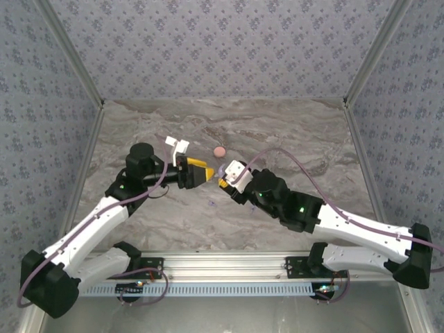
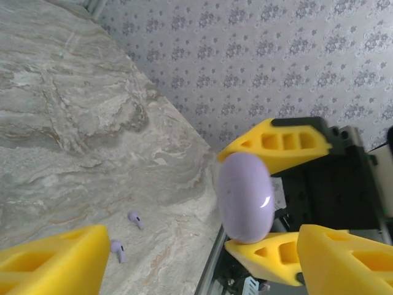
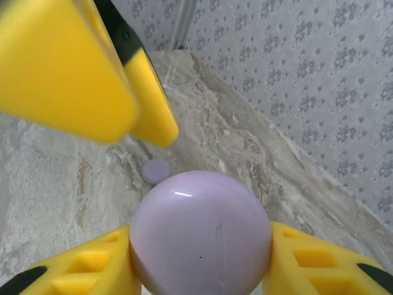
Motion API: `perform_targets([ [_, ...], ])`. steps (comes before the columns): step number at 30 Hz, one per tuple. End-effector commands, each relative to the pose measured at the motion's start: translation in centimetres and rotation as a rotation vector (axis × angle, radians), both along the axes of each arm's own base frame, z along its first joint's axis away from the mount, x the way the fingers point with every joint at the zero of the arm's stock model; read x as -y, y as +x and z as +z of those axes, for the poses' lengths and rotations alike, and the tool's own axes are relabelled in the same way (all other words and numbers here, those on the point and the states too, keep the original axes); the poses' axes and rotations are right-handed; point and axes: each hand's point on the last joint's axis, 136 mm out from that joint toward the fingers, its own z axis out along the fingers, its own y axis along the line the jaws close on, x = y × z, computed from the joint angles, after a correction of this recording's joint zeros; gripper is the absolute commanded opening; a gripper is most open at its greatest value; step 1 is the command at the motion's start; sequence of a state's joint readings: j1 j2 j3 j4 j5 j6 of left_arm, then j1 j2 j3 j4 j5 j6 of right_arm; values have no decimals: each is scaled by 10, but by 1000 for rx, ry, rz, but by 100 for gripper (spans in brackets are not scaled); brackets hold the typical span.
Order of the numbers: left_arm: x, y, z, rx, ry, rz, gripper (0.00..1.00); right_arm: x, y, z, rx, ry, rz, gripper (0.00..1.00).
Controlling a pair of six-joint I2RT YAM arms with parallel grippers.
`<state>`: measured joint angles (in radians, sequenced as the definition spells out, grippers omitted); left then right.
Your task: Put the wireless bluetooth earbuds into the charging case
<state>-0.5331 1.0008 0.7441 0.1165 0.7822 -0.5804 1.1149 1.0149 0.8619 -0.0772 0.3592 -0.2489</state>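
1. The lavender charging case is up off the counter, over its middle. The right gripper jaws pinch it across the rim. Lid looks shut.
2. The left gripper jaws are spread wide, just beside the case and not touching it.
3. One lavender earbud and a second earbud lie on the counter beneath, near each other.
4. Handling, judged: the case is light, rigid, glossy and rounded, so likely slippery. Best hold is across the widest part. The earbuds are tiny and smooth; pinch the bulb, not the stem.
5. The case sits on edge, long axis running jaw to jaw, broad face toward the right wrist camera. Hinge side cannot be told. The earbuds lie on their sides; stems point toward the bottom of the left wrist view.
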Motion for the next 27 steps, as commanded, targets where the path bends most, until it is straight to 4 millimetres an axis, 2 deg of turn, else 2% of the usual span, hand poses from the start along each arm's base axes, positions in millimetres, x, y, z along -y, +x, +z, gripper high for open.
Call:
perform_targets([
  [1, 14, -3, 17, 64, -30, -60, 77, 0, -1, -1, 35, -27, 29, 46],
  [6, 31, -8, 19, 71, -29, -113, 74, 1, 0, -1, 44, -38, 28, 46],
  [9, 38, -8, 18, 65, -23, -130, 70, 3, 3, -1, 46, -37, 20, 46],
  [15, 47, -7, 13, 51, -5, -154, 43, 5, 8, -1, 41, -35, 5, 46],
  [18, 49, -7, 11, 50, 1, -158, 35, 6, 9, -3, 33, -34, 5, 47],
  [27, 57, -7, 6, 42, 17, -191, 34, 2, 14, -9, 14, -67, 5, 47],
])
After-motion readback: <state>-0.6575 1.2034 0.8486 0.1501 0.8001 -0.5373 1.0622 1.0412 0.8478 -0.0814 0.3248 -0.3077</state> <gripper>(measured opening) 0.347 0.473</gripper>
